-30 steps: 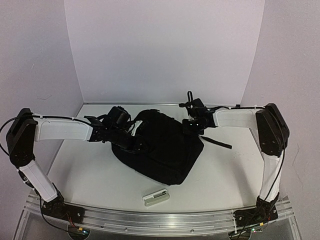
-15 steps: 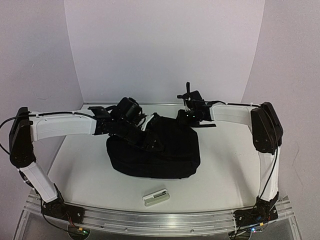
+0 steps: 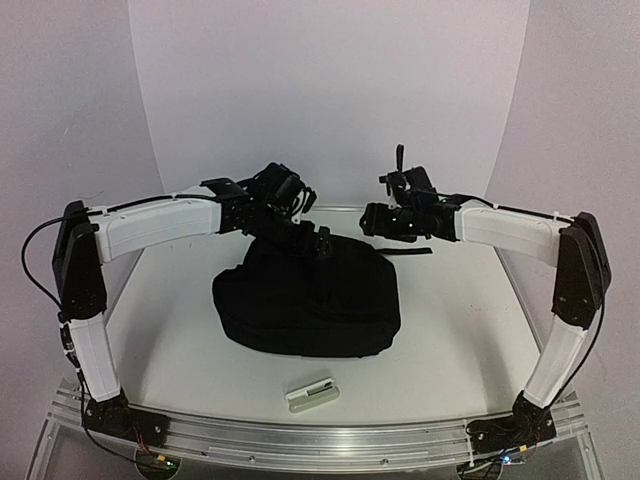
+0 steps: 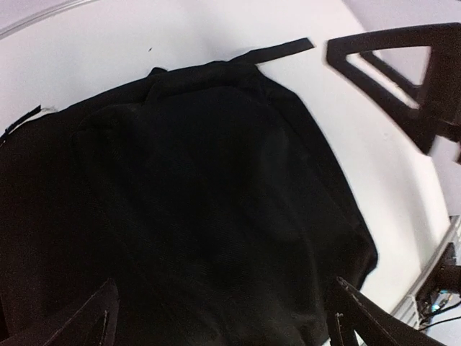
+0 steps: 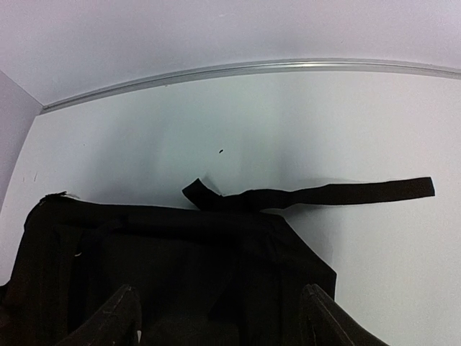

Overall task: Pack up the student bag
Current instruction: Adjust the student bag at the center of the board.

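The student bag (image 3: 305, 295), a large black soft backpack, lies flat and closed in the middle of the white table, with one strap (image 3: 405, 250) trailing from its back right corner. My left gripper (image 3: 316, 240) hovers over the bag's back edge; in the left wrist view the bag (image 4: 187, 202) fills the frame below my left gripper (image 4: 223, 324), and the jaws stand wide apart, holding nothing. My right gripper (image 3: 372, 222) hangs above the bag's back right corner. It is open too, right gripper (image 5: 220, 321) over the bag (image 5: 166, 267), the strap (image 5: 324, 193) lying flat beyond.
A small white oblong case (image 3: 312, 393) lies near the table's front edge, ahead of the bag. White walls close in the table at the back and both sides. The metal rail (image 3: 320, 440) carrying the arm bases runs along the front.
Both grippers have opened and let go of the bag, then risen and drawn back. The bag, held tilted a second ago, has settled flat on the table.
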Robot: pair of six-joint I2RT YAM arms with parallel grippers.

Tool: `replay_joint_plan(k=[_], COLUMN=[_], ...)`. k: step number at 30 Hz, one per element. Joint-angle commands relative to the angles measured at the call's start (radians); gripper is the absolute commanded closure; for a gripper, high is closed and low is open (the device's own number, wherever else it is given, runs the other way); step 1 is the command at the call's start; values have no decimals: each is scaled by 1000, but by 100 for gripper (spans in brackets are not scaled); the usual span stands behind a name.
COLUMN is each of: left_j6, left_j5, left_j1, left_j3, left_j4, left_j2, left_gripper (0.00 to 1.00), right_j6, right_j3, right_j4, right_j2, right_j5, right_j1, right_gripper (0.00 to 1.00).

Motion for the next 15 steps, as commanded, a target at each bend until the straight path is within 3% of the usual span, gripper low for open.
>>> replay_joint_plan(k=[1,9,15], left_j6=[-2,21,5], left_j5=[-77,-29,-29], left_j1=[17,25,40], left_j3=[99,153,105], left_j4=[-102,-147,-139], left_j2=[63,130,98], left_gripper=[0,2,33], right_j6=[26,35,46], right_j3=[-31,-47,-44], right_j4=[-1,-6,-16], right_j2=[-63,-69,-79], right_j5=[45,70,76], right_j1=[19,35,61], right_gripper=[28,27,27])
